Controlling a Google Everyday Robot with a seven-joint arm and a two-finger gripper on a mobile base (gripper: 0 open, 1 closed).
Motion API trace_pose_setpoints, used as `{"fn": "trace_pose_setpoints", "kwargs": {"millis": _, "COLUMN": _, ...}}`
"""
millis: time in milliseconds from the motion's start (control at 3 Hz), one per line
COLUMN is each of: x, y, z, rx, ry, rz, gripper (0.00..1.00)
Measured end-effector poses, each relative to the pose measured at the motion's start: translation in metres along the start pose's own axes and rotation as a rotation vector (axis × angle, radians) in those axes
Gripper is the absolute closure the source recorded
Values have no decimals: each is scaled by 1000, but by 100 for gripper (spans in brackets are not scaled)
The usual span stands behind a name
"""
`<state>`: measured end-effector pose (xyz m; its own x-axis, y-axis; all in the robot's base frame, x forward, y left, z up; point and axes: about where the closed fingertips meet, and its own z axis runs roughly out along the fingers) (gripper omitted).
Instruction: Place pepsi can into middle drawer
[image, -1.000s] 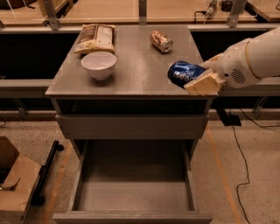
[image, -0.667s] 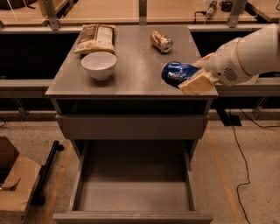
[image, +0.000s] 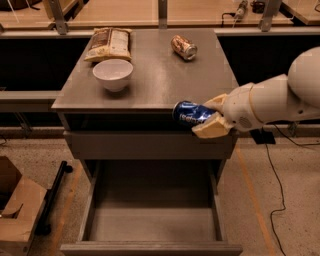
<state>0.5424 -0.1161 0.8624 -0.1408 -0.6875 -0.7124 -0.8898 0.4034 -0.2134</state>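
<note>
The pepsi can (image: 191, 112), dark blue with white marks, lies sideways in my gripper (image: 212, 116), which is shut on it. The cream-coloured fingers (image: 212, 128) grip its right end. The can hangs in the air just past the front edge of the cabinet top, right of centre, above the drawers. The middle drawer (image: 150, 210) is pulled out wide open below, a grey tray with low side walls and a narrow front lip (image: 150, 248). Its floor is bare. My white arm comes in from the right.
On the grey cabinet top (image: 160, 80) stand a white bowl (image: 113, 74), a snack bag (image: 109, 44) and a copper-brown can (image: 183, 47) lying on its side. The shut upper drawer front (image: 150, 145) is just below the can. A cardboard box (image: 15, 210) sits on the floor at left.
My gripper has carried the pepsi can from over the right side of the cabinet top forward and down, past the front edge, to in front of the upper drawer.
</note>
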Motion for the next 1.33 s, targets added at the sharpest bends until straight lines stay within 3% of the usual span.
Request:
{"fn": "trace_pose_setpoints", "kwargs": {"millis": 333, "x": 46, "y": 32, "z": 48, "rx": -35, "ry": 29, "rz": -12, "gripper": 100}}
{"fn": "trace_pose_setpoints", "kwargs": {"millis": 667, "x": 89, "y": 56, "z": 89, "rx": -105, "ry": 69, "rz": 73, "gripper": 100}}
{"fn": "trace_pose_setpoints", "kwargs": {"millis": 1000, "x": 93, "y": 59, "z": 94, "rx": -115, "ry": 87, "rz": 88, "gripper": 100}}
{"fn": "trace_pose_setpoints", "kwargs": {"millis": 1333, "x": 98, "y": 66, "z": 106, "rx": -128, "ry": 63, "rz": 67, "gripper": 100}}
